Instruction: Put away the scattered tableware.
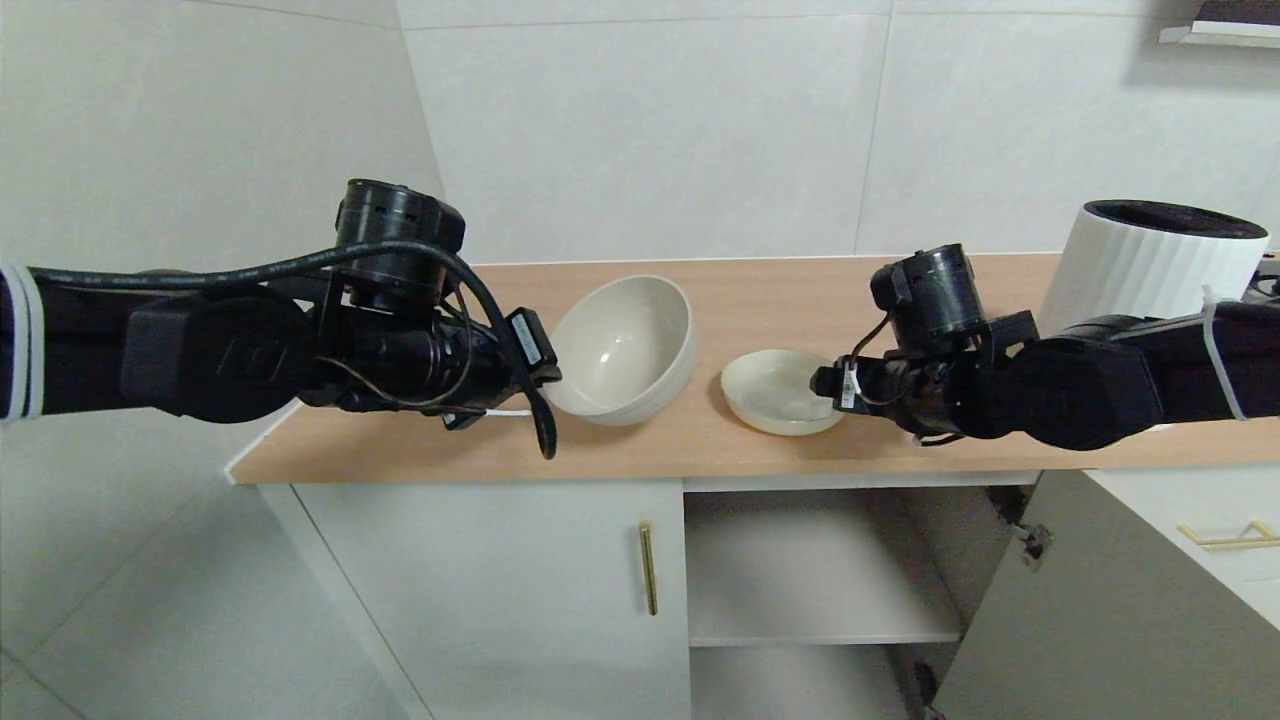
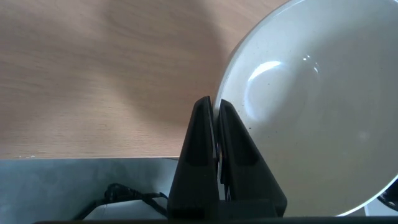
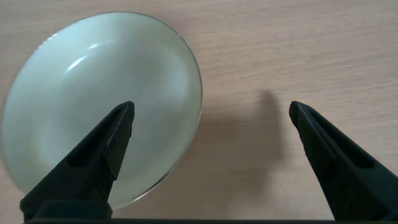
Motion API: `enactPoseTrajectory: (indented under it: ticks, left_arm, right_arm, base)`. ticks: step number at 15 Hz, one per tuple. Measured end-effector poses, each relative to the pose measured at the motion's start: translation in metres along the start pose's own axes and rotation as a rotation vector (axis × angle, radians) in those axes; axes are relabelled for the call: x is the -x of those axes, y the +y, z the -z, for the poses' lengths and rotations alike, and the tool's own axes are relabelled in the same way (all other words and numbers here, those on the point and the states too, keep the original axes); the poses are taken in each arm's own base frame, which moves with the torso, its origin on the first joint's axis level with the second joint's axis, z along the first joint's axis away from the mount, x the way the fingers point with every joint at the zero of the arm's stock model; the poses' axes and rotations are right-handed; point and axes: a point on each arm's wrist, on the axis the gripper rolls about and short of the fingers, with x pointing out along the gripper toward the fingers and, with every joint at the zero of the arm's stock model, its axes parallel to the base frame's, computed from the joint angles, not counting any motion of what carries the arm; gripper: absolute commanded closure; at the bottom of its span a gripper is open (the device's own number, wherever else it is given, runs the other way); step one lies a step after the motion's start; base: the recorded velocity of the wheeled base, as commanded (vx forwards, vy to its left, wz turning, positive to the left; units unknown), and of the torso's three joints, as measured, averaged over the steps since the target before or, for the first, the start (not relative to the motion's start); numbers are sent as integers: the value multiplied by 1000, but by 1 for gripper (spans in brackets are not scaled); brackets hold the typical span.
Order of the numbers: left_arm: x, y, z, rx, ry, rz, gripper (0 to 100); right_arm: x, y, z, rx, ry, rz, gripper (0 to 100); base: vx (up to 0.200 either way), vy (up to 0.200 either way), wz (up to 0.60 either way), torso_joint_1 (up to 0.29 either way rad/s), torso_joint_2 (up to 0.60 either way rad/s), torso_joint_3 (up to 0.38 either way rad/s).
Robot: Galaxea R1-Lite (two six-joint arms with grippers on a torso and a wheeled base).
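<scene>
The left gripper (image 2: 214,103), reaching in level from the left, is clamped on the left rim of the large cream bowl (image 1: 625,345), which sits tilted on the wooden counter (image 1: 780,290). The right gripper (image 3: 210,109), reaching in from the right, has its fingers wide apart and straddles the right rim of the pale, shallow small dish (image 1: 775,390), just right of the bowl.

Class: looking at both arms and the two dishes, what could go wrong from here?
The left gripper pinches only the rim of the tilted large bowl; it could slip and drop onto the counter. The right gripper, open, straddles the rim of the small dish; closing may shove the dish instead of gripping it.
</scene>
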Motion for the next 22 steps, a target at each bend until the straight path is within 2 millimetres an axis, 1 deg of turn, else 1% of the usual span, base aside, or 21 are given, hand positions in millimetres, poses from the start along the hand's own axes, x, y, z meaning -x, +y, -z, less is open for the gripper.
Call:
enactPoseTrajectory:
  ticks: [1,6,10,12,14,15,17,19,22]
  left_arm:
    - [0,0,0,0,-1,0,100]
    - [1,0,0,0,-2,1,100]
    - [1,1,2,0,12,6,100]
    - [4,2,4,-2,38,28,100]
    - [11,5,8,-11,52,33,100]
    - [17,7,11,-24,56,31,100]
    - [33,13,17,-56,58,31,100]
    - [56,18,23,-94,51,47,100]
    - [96,26,37,-175,55,113,100]
  right_arm:
    - [-2,0,1,2,5,-1,100]
    - [-5,1,4,4,15,-1,100]
    - [-3,1,3,2,10,-3,100]
    - [-2,0,2,2,10,-3,100]
    - [4,-1,0,-1,9,-18,100]
    - [10,-3,-2,-7,10,-37,100]
    - [29,-9,-7,-17,14,-100,100]
    - [58,-20,-11,-18,37,-165,100]
    - [109,-43,-9,3,151,-259,100]
  base:
    - [0,0,0,0,0,0]
    - [0,0,0,0,0,0]
    - [0,0,0,0,0,0]
    - [0,0,0,0,0,0]
    - [0,0,0,0,0,0]
    - [0,0,0,0,0,0]
    - [0,0,0,0,0,0]
    - [0,0,0,0,0,0]
    - [0,0,0,0,0,0]
